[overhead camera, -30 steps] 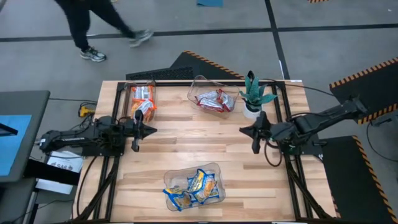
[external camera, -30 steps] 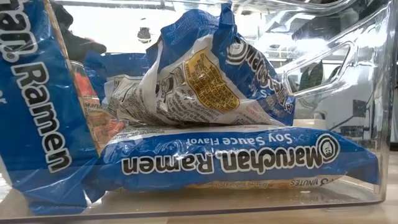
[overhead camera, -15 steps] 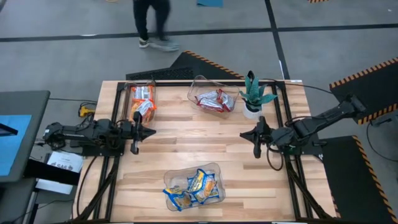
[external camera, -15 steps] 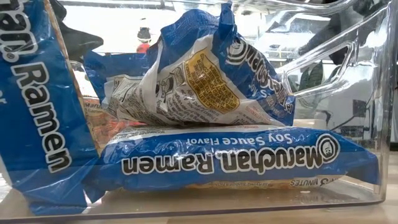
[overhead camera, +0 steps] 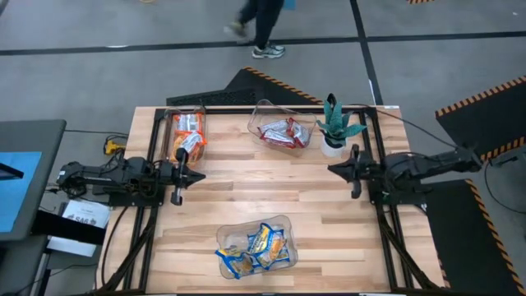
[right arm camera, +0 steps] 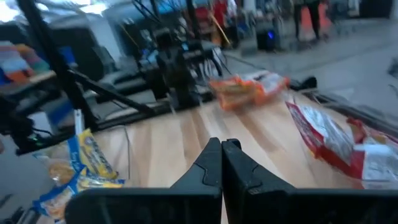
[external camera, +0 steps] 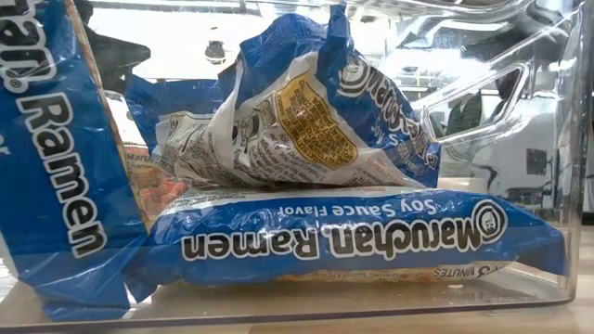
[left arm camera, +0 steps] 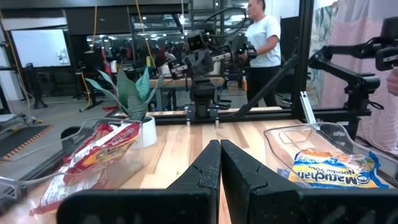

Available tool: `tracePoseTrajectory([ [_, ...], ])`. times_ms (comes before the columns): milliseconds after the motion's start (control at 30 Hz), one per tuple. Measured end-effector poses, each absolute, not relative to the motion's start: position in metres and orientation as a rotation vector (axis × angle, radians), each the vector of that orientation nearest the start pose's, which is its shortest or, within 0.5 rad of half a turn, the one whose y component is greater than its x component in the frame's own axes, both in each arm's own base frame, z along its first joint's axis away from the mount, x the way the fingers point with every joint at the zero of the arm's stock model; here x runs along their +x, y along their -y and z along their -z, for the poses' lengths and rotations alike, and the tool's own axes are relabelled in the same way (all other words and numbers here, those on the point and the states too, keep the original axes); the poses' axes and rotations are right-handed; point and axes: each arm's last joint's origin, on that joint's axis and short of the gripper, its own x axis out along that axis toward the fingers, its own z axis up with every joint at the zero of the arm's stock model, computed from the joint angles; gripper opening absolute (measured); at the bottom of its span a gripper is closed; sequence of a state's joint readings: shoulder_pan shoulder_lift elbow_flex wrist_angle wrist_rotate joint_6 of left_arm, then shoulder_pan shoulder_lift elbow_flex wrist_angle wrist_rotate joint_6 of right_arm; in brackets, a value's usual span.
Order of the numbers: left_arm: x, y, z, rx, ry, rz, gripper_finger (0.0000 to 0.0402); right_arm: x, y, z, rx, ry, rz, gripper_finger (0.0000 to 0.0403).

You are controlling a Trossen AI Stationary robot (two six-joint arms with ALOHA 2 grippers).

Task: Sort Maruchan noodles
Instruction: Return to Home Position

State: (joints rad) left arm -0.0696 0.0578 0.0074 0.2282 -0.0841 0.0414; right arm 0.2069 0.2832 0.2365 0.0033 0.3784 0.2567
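Note:
Three clear bins on the table hold the noodle packets. Orange packets (overhead camera: 187,134) lie in the far-left bin, red-and-white packets (overhead camera: 284,132) in the far-middle bin, and yellow-and-blue packets (overhead camera: 256,247) in the near bin. The low view looks through that bin's wall at the blue packets (external camera: 343,243), one flat with one crumpled on top and another on end at the left. My left gripper (overhead camera: 177,174) (left arm camera: 219,155) is shut and empty over the table's left side. My right gripper (overhead camera: 355,171) (right arm camera: 222,155) is shut and empty over the right side. Both point toward the table's middle.
A potted plant (overhead camera: 334,125) stands at the far right, just beyond my right gripper. Bare wood (overhead camera: 263,185) lies between the two grippers. A person (overhead camera: 261,25) walks on the floor beyond the far edge. Dark frame rails run along the left and right edges.
My right gripper has drawn back toward the table's right edge, staying shut. My left gripper has barely moved. The packets and bins have kept still. The person beyond the far edge has walked from left to right.

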Motion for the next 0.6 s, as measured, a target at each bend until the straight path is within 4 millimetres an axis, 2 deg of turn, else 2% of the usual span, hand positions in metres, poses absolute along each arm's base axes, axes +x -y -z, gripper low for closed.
tracePoseTrajectory([
  [333, 0.099, 0.004, -0.182, 0.037, 0.163, -0.018, 0.0000, 0.097, -0.001, -0.192, 0.226, 0.118, 0.119, 0.0016],
  [467, 0.100, 0.005, -0.180, 0.054, 0.142, -0.011, 0.0000, 0.096, 0.000, -0.179, 0.213, 0.135, 0.115, 0.0016],
  [600, 0.100, 0.005, -0.178, 0.040, 0.121, -0.009, 0.0000, 0.097, 0.001, -0.171, 0.185, 0.072, 0.128, 0.0016],
])
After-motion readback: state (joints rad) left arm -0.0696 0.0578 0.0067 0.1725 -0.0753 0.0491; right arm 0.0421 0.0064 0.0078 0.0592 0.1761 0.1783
